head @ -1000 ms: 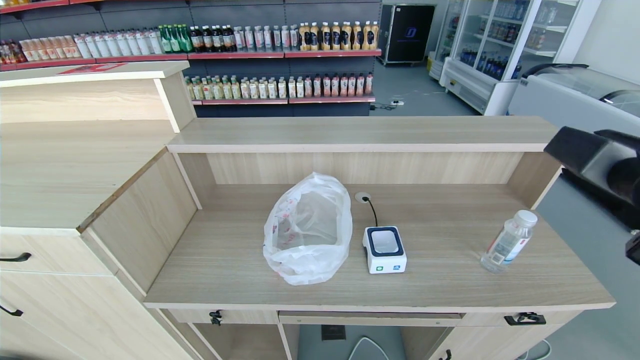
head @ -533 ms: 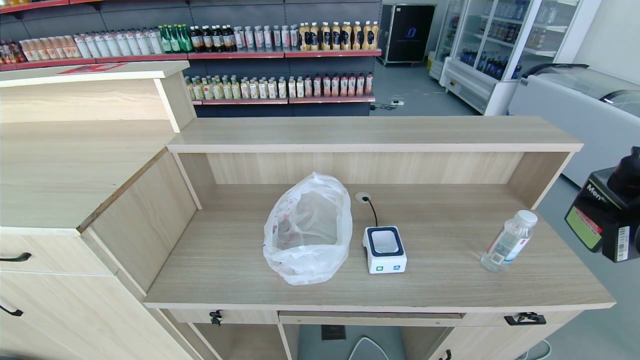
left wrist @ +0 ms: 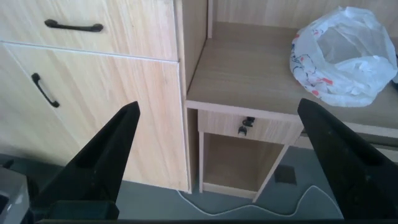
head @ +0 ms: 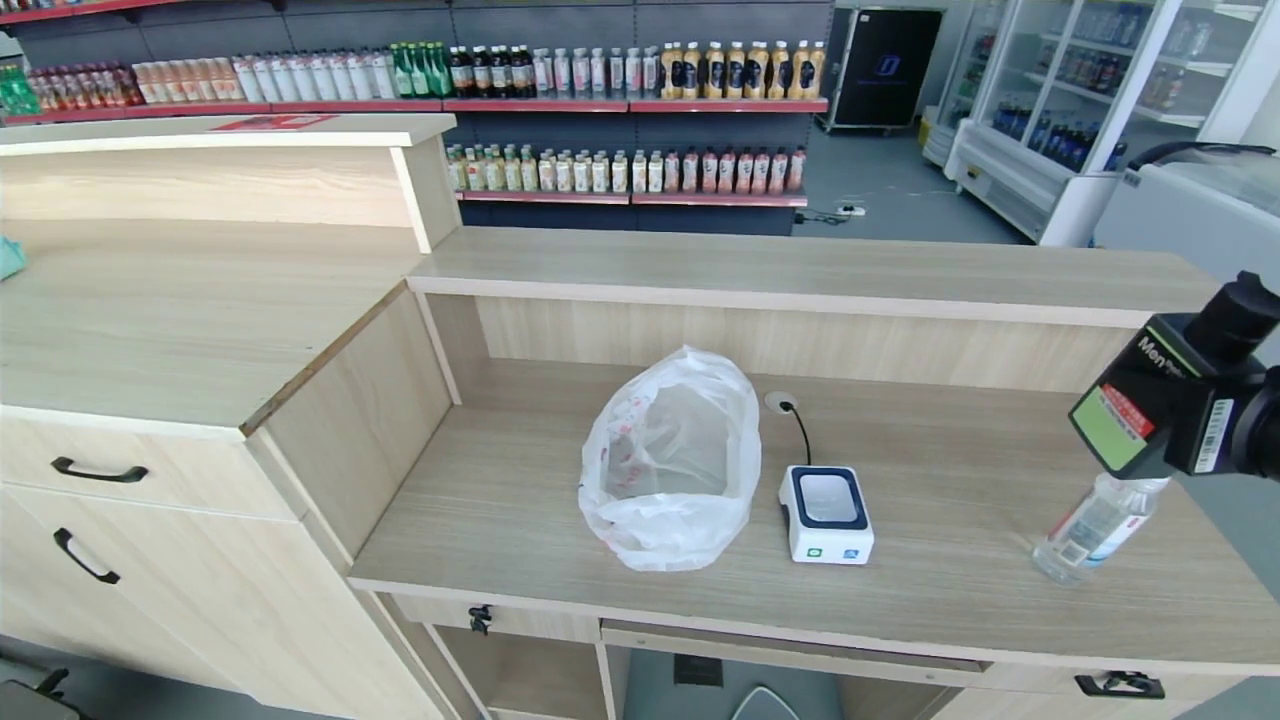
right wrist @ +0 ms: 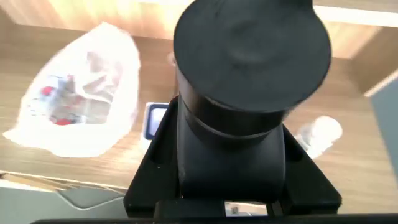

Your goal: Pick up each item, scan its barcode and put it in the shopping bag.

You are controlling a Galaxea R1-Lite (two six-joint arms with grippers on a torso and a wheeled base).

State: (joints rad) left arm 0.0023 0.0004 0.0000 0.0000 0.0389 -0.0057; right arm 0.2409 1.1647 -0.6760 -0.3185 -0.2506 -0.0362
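Note:
My right gripper (head: pixel 1262 432) is shut on a black bottle (head: pixel 1160 410) with a green and red label and a barcode on its side. It holds the bottle in the air at the counter's right end, just above a clear water bottle (head: pixel 1095 525) that stands there. In the right wrist view the black bottle (right wrist: pixel 252 106) rises in front of the camera, cap toward it. A white scanner (head: pixel 828 512) sits mid-counter, with the open white shopping bag (head: pixel 672 458) to its left. My left gripper (left wrist: pixel 217 168) hangs open, raised and pointing toward the counter's left front.
The wooden counter (head: pixel 960 590) has a raised back ledge and a higher side counter on the left. A cable runs from the scanner to a hole behind it. Drawers with black handles (left wrist: pixel 73 26) are near the left gripper. Drink shelves stand far behind.
The head camera has shifted, so the whole scene sits further right. My right gripper has brought the black bottle in from the right edge to above the water bottle.

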